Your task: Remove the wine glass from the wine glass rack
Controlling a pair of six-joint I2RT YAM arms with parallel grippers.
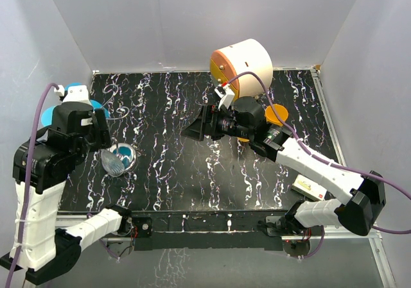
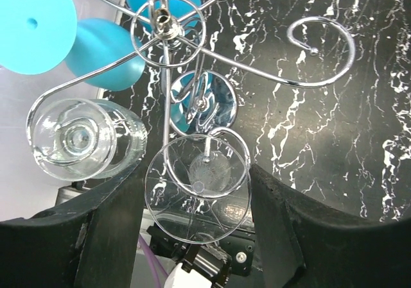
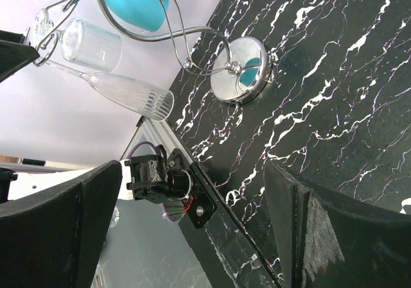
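The chrome wire wine glass rack (image 1: 123,151) stands at the table's left, its hub (image 2: 166,24) and disc base (image 3: 243,70) in the wrist views. A clear fluted wine glass (image 2: 192,217) is held upside down at a curled arm, and the right wrist view (image 3: 131,94) shows its ribbed bowl. My left gripper (image 2: 196,169) is above the rack, its fingers closed against both edges of the glass's round foot. My right gripper (image 1: 194,129) is open and empty mid-table, facing the rack (image 3: 192,166).
A second clear glass (image 2: 80,140) and blue glasses (image 2: 103,54) hang on other arms. A round white-and-orange cabinet (image 1: 244,60) stands at the back, an orange disc (image 1: 277,115) beside it. A small white box (image 1: 307,186) lies near the front right.
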